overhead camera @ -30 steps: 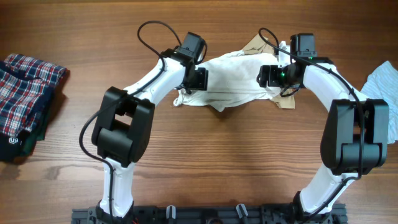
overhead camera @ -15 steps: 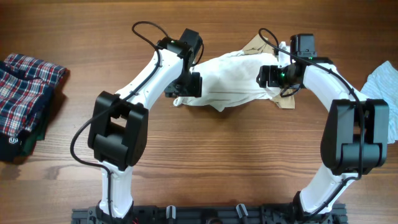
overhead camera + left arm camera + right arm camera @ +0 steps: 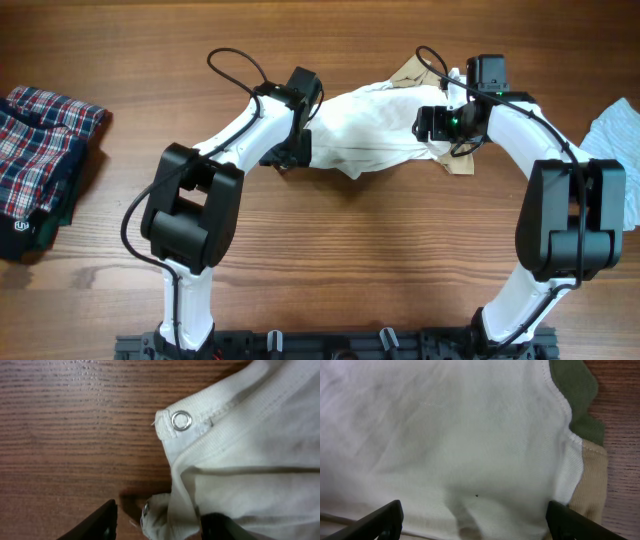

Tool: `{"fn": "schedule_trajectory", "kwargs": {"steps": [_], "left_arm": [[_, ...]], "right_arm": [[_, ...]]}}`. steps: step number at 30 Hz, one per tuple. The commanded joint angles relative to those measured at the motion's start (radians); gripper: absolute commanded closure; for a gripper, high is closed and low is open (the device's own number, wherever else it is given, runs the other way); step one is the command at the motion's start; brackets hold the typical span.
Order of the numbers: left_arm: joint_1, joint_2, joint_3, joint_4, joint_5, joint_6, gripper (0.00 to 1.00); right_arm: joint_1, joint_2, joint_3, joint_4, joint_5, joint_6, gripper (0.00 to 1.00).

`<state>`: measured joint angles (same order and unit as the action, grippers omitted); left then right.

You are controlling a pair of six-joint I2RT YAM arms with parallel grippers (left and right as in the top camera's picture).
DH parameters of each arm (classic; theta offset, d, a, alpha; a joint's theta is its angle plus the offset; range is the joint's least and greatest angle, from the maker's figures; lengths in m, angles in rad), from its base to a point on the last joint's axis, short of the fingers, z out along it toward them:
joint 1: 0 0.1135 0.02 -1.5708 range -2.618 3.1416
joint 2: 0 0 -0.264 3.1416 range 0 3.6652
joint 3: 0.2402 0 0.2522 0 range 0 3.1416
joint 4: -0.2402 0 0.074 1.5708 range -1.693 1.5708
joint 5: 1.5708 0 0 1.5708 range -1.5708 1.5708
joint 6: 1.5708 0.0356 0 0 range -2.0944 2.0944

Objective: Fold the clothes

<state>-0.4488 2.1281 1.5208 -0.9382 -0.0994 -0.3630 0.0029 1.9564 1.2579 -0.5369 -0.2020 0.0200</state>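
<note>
The wooden table (image 3: 350,250) is bare brown grain on its near half, between the two white arms. To the left lies a folded plaid pile (image 3: 45,150) in red, navy and white checks. At the right edge lies a crumpled pale blue cloth (image 3: 615,135).

Farther back, between the arms, the cream shirt (image 3: 365,125) lies bunched in a rumpled band running left to right. A tan patch (image 3: 408,70) pokes out at its far side.

The left gripper (image 3: 290,150) sits at the shirt's near left end. In its wrist view the black fingers (image 3: 107,520) are spread, with a lumpy fold of the soft knit between them but not pinched. Just beyond, a stitched hem corner carries a small metal ring (image 3: 181,420).

The right gripper (image 3: 432,122) is over the shirt's right end with its jaws wide apart. Between them is smooth white cloth, edged on the right by a tan panel (image 3: 590,485) and an olive green piece (image 3: 575,395).

Since a second ago the left gripper has slid left and nearer and now covers the shirt's left tip — the right arm and the cloth's outline have not shifted.
</note>
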Motion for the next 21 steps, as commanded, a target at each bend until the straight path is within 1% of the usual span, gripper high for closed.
{"fn": "schedule_trajectory", "kwargs": {"steps": [1, 2, 3, 6, 7, 9, 10, 11, 13, 15, 16, 18, 19, 20, 21], "left_arm": [[0.003, -0.007, -0.040, 0.041, -0.030, 0.019, 0.48], [0.003, -0.007, -0.045, 0.048, -0.030, 0.019, 0.50], [0.003, -0.007, -0.045, 0.048, -0.044, 0.019, 0.54], [0.004, -0.007, -0.045, 0.029, -0.160, 0.019, 0.72], [0.008, -0.008, -0.045, 0.021, -0.184, 0.019, 0.75], [0.021, -0.008, -0.045, 0.013, -0.190, 0.023, 0.74], [0.027, -0.008, -0.045, 0.013, -0.190, 0.023, 0.71], [0.035, -0.008, -0.045, 0.013, -0.190, 0.023, 0.65], [0.045, -0.008, -0.045, 0.013, -0.189, 0.023, 0.63], [0.046, -0.008, -0.045, 0.014, -0.189, 0.023, 0.60], [0.046, -0.008, -0.045, 0.014, -0.189, 0.023, 0.59], [0.046, -0.008, -0.045, 0.014, -0.189, 0.023, 0.59], [0.046, -0.008, -0.045, 0.014, -0.185, 0.023, 0.58], [0.046, -0.008, -0.045, 0.014, -0.182, 0.023, 0.57], [0.046, -0.008, -0.045, 0.014, -0.182, 0.023, 0.58]], "right_arm": [[0.000, -0.011, -0.006, 0.001, -0.017, -0.019, 0.07], [0.000, -0.011, -0.006, 0.001, -0.017, -0.019, 0.07], [0.000, -0.011, -0.006, 0.001, -0.017, -0.019, 0.07], [0.000, -0.011, -0.006, 0.001, -0.016, -0.019, 0.07], [0.000, -0.011, -0.006, 0.001, -0.016, -0.019, 0.08], [0.000, -0.011, -0.006, 0.001, -0.016, -0.019, 0.08], [0.000, -0.011, -0.006, 0.001, -0.016, -0.019, 0.09], [0.000, -0.011, -0.007, 0.002, -0.016, -0.019, 0.14], [0.000, -0.002, -0.008, 0.003, -0.021, -0.020, 0.27], [0.000, 0.017, -0.008, 0.006, -0.036, -0.021, 0.48], [0.000, 0.027, -0.008, 0.011, -0.035, -0.021, 0.60], [0.000, 0.050, -0.008, 0.021, -0.035, -0.021, 0.76], [0.000, 0.065, -0.008, 0.022, -0.035, -0.021, 0.81], [0.000, 0.077, -0.008, 0.021, -0.015, -0.020, 0.82], [0.000, 0.089, -0.008, 0.019, 0.032, -0.020, 0.88]]}}
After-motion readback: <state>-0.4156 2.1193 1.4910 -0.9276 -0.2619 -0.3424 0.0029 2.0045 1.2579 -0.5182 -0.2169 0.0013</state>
